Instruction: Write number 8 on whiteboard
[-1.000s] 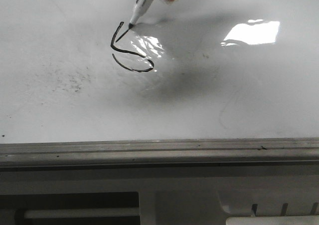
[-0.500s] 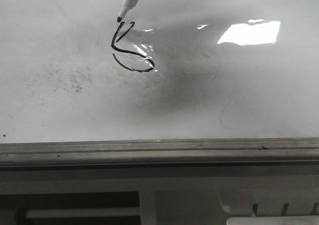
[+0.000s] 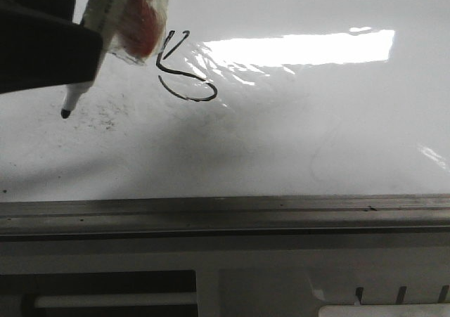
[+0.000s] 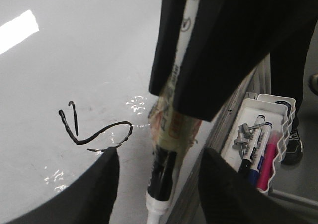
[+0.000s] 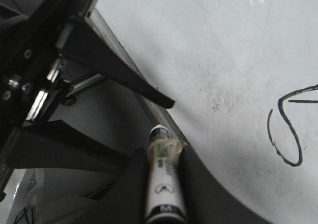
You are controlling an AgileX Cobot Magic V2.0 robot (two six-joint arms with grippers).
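Observation:
The whiteboard (image 3: 295,141) carries an unfinished number 8 (image 3: 184,71), a thin black S-like line with a short stroke at its upper end. It also shows in the left wrist view (image 4: 94,134) and the right wrist view (image 5: 285,134). My right gripper (image 5: 163,152) is shut on a white marker (image 3: 91,43) wrapped in tape with a red patch. The marker's tip (image 3: 65,113) is left of the line, apart from it. My left gripper (image 4: 159,154) is open, its fingers (image 3: 49,53) on either side of the marker (image 4: 166,149) without touching it.
A grey metal rim (image 3: 225,211) runs along the board's near edge. Faint grey smudges (image 3: 98,113) lie by the marker tip. A bright glare (image 3: 302,50) crosses the board. A white tray (image 4: 278,105) with several markers sits beside the rim.
The marker has left the line's upper end and moved left and nearer. My left gripper has come into the front view at the left. The glare has widened.

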